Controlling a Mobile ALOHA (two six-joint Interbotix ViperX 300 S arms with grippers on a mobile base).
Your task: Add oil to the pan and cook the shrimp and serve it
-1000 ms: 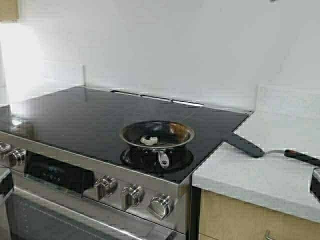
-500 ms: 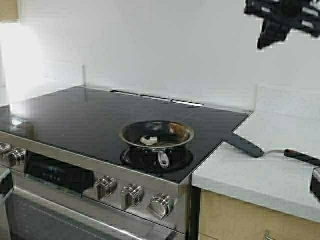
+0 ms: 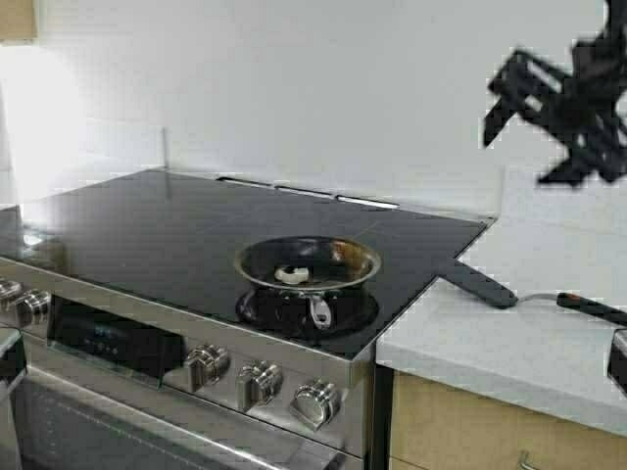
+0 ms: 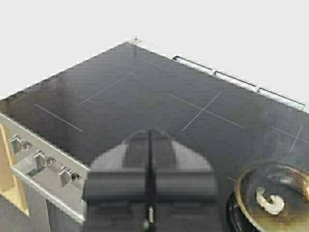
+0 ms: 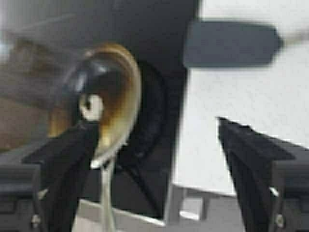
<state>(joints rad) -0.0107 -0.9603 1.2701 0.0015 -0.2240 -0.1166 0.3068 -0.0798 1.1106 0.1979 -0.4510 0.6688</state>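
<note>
The pan [image 3: 351, 257] sits on the front right burner of the black glass stove [image 3: 147, 225], its loop handle toward the knobs. Inside it lies the shrimp [image 3: 291, 275], pale and curled. High in the air over the counter at the right, well above and away from the pan, my right gripper [image 3: 498, 108] is open and holds nothing. Its wrist view looks down on the pan [image 5: 120, 96] and shrimp [image 5: 91, 107] past the right gripper [image 5: 157, 123]. My left gripper [image 4: 149, 133] is shut and empty above the stove's front, left of the pan [image 4: 289, 176] and shrimp [image 4: 269, 201]. The oil is out of view.
A black spatula [image 3: 480, 284] lies on the white counter [image 3: 509, 343] right of the stove, blade on the stove's edge, handle pointing right. Stove knobs [image 3: 260, 382] line the front panel. A white wall stands behind.
My right gripper came into the high view from the top right, then dropped lower and tilted. Pan, shrimp and spatula have not moved.
</note>
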